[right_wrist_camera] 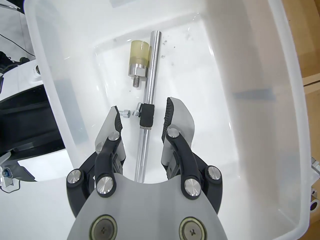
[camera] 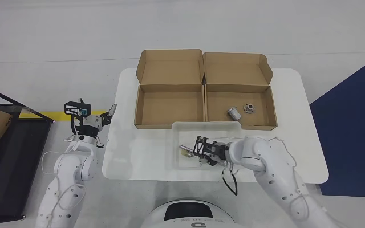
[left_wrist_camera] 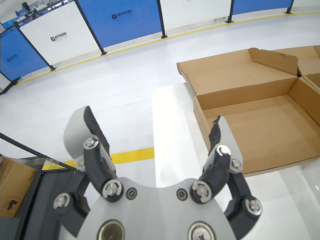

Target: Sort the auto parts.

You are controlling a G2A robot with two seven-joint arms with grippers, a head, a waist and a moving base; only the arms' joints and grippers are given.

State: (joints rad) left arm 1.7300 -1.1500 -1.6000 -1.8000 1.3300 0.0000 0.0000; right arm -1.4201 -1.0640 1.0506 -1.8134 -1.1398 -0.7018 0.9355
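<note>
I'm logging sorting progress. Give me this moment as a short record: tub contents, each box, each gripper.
tub: clear plastic, holding a steel rod with a black clamp, a yellow-capped stud and a small bolt
left box: open, nothing in it
right box: open, holding a metal cylinder and a ring-shaped part
right gripper: open, down in the tub, jaws either side of the rod
left gripper: open, empty, at the table's left edge
</note>
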